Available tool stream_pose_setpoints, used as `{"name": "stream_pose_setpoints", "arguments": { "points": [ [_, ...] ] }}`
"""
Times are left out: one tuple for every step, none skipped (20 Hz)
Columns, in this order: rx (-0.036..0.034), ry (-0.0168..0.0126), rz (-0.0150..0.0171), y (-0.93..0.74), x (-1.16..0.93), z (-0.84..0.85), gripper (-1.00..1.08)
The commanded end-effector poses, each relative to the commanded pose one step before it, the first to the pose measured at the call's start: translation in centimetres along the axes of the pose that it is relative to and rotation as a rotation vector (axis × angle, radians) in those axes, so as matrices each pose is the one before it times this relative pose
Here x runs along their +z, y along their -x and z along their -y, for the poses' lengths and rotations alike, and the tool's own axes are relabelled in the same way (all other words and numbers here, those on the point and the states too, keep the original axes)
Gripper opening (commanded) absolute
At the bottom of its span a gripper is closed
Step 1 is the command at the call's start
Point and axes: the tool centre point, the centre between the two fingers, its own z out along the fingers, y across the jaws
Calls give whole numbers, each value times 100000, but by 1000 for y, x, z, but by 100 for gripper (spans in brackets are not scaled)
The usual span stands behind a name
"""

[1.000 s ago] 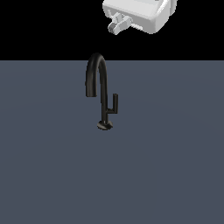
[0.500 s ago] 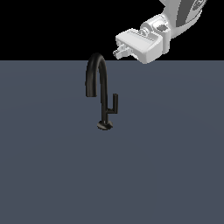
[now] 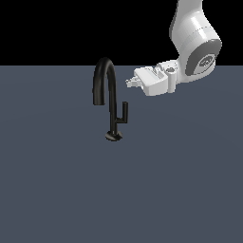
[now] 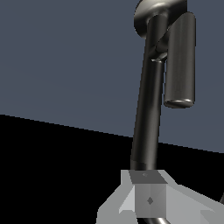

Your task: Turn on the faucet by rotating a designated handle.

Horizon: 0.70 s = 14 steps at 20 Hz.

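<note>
The dark gooseneck faucet (image 3: 105,80) stands on its small round base on the grey surface. Its handle (image 3: 124,112), a thin L-shaped rod, sticks up on the exterior view's right of the stem. My gripper (image 3: 129,81) hovers level with the arch, just right of the spout and above the handle, touching neither. It points to the exterior view's left, and its fingers look pressed together with nothing held. In the wrist view the faucet's stem (image 4: 146,113) and the handle (image 4: 179,61) lie beyond the gripper (image 4: 148,199).
A flat grey surface (image 3: 180,190) stretches all around the faucet. The white arm (image 3: 197,42) comes in from the upper part of the exterior view's right.
The gripper has come down from above the scene to the height of the spout's arch. It has turned so that it points toward the faucet. The faucet and handle have not moved.
</note>
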Motion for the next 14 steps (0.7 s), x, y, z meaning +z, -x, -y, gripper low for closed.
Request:
{"name": "stream_pose_setpoints", "arguments": {
  "points": [
    [5700, -5555, 4817, -2054, 332, 318, -100],
    [2036, -1971, 1688, -743, 122, 108, -100],
    [1921, -1859, 1592, -702, 117, 102, -100],
    [1805, -1745, 1492, -659, 111, 95, -100],
    [1687, -1630, 1392, -616, 104, 89, -100],
    [1573, -1521, 1299, -575, 100, 82, -100],
    [1454, -1408, 1206, -533, 99, 76, -100],
    [1327, -1288, 1107, -488, 96, 68, -100],
    [1209, -1176, 1013, -446, 92, 62, -100],
    [1096, -1066, 919, -405, 86, 56, -100],
    [980, -953, 821, -362, 77, 50, -100],
    [862, -838, 721, -319, 68, 44, -100],
    [741, -721, 620, -274, 59, 37, -100],
    [619, -602, 519, -230, 50, 31, -100]
  ]
}}
